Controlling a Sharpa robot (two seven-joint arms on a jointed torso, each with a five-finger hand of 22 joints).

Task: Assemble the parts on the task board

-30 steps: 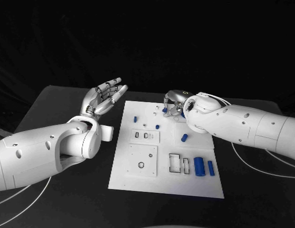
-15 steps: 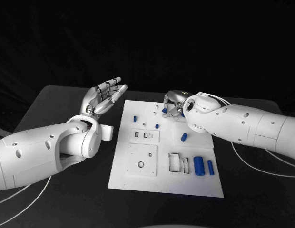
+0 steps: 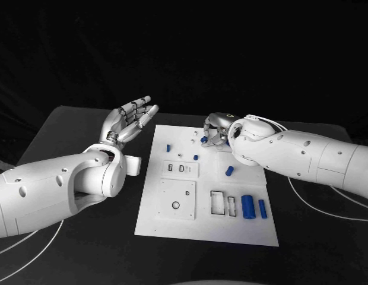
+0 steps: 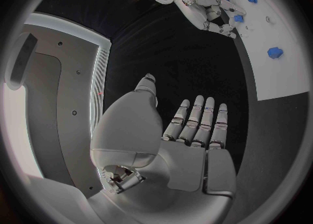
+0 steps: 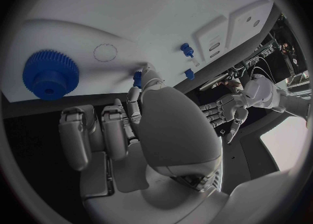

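The white task board (image 3: 203, 228) lies in the middle of the black table. My right hand (image 3: 217, 131) hangs over the board's far edge, fingers curled, its fingertips (image 5: 146, 73) closed on a small blue part (image 3: 205, 139) (image 5: 137, 78) right at the board surface. A blue cylinder (image 3: 230, 171) (image 5: 49, 74) lies just nearer than that hand. Two small blue pegs (image 3: 168, 149) (image 3: 196, 158) stand on the board's left half. My left hand (image 3: 132, 120) (image 4: 195, 125) is held up beside the board's far left corner, fingers straight and apart, holding nothing.
A blue cylinder (image 3: 248, 208) and a slimmer blue pin (image 3: 263, 209) lie at the board's near right, beside two rectangular slots (image 3: 224, 203). A plate with a round hole (image 3: 177, 200) sits at the near left. Black table surrounds the board.
My right hand has crept slightly left along the board's far edge with the small blue part at its fingertips. The left hand has not moved.
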